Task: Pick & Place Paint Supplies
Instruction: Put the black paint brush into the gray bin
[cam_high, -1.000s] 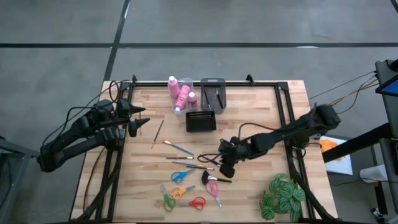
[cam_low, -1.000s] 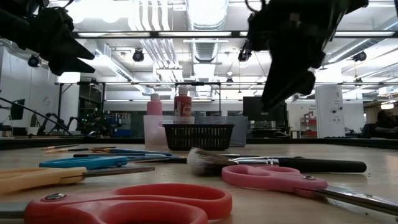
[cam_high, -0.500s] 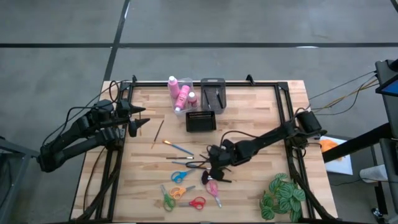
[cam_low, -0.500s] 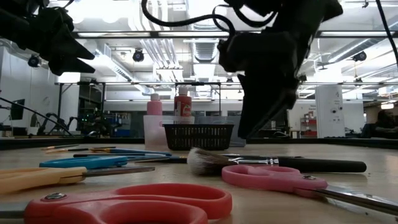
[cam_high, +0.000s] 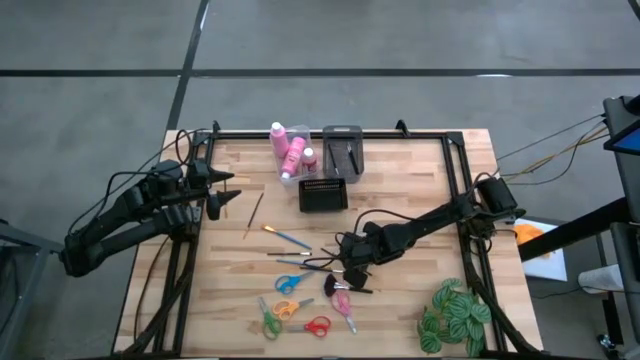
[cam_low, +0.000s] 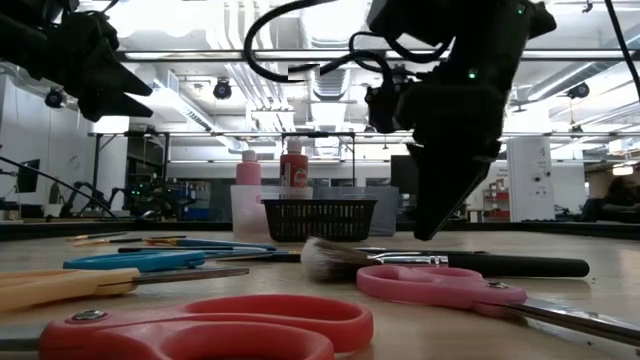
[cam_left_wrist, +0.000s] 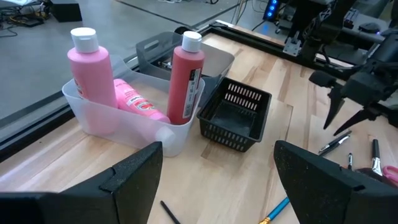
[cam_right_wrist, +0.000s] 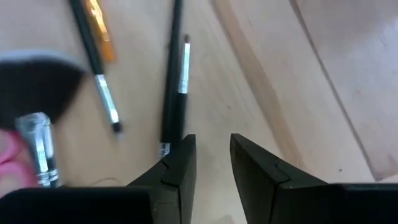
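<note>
Three pink bottles with white caps stand or lie in a clear bin at the table's far edge. Thin paintbrushes and several coloured scissors lie flat on the wooden table. My right gripper is open, low over the table, fingers pointing down. Its tips stand just beside the end of a thin black brush. A fan brush lies close by. My left gripper waits open, raised near the table's left edge.
A black mesh basket and a grey bin sit at the far middle. A green leafy plant stands at the near right corner. A wooden-handled brush lies alone left of centre. Black frame rails border the table.
My right gripper has moved toward the table's left and come down, from a little above the table to just over the brushes in the middle. The brushes, scissors and bottles lie where they were.
</note>
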